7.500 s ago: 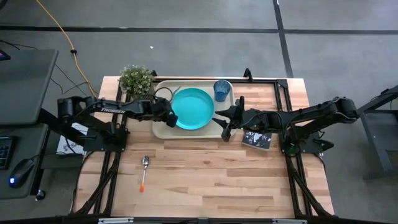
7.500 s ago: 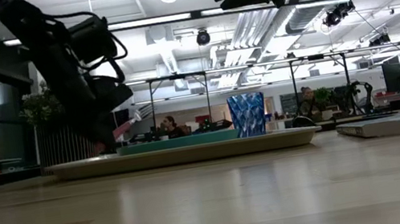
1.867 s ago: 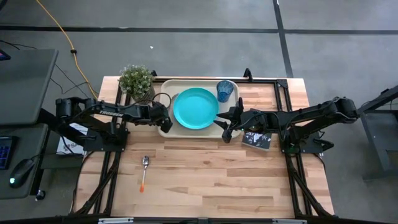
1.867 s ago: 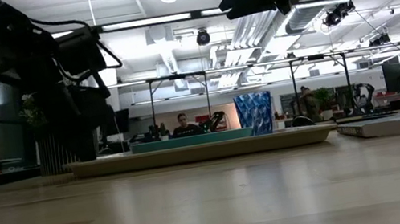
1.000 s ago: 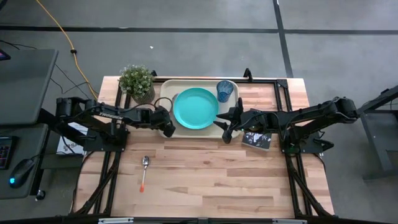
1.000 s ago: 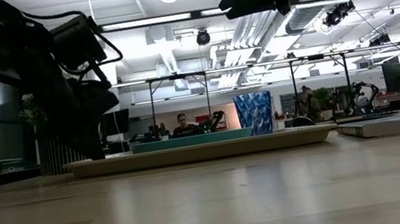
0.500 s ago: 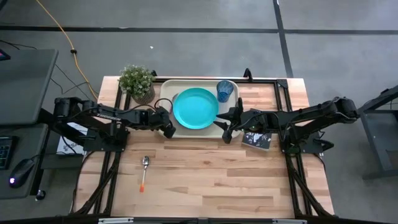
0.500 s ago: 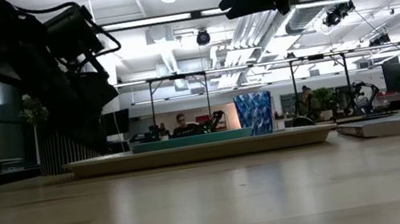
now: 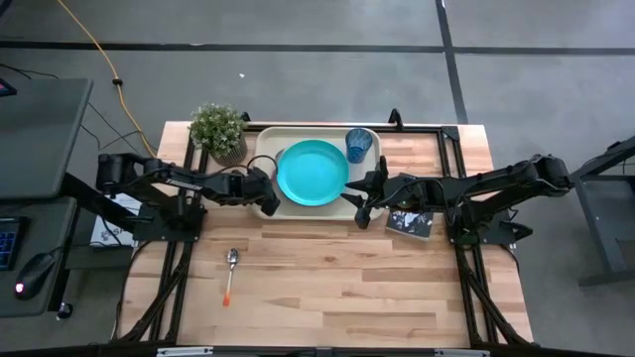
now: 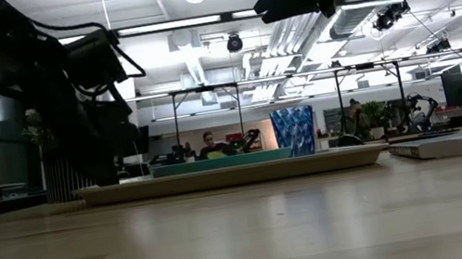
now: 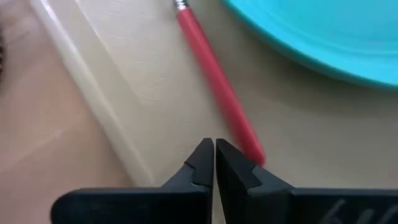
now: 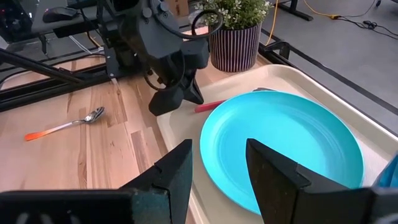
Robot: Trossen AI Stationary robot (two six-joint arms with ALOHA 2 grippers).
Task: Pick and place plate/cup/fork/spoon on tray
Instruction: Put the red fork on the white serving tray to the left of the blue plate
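**Spoon left to fetch**

At the left edge of the tray (image 9: 260,139), just left of centre in the high view, the left gripper (image 9: 266,201) hangs with its fingers pressed together and nothing between them. The fork (image 11: 214,87) lies in the tray beside the plate (image 9: 312,173), its red handle just ahead of the closed tips in the left wrist view and not touching them. The cup (image 9: 359,145) stands in the tray at the plate's upper right. The right gripper (image 9: 361,203) waits over the tray's lower right corner, jaws parted and holding nothing.

By my reading, the fork is laid down, and the step in hand is to nudge it into place with the closed fingertips before going for the spoon (image 9: 230,272), which lies on the bench (image 9: 337,288) in the lower left of the high view, well apart from the tray. To fetch the spoon well after that, the left gripper should lift clear of the tray rim before swinging away, so it does not drag the fork. It should open its fingers on the way, turn them across the thin orange handle, and come down close to the bench, since the spoon lies flat and low.

Count: one tray, one plate, one cup, one fork, one spoon; also one potted plant (image 9: 218,128) and one dark book (image 9: 409,221). Two grippers.
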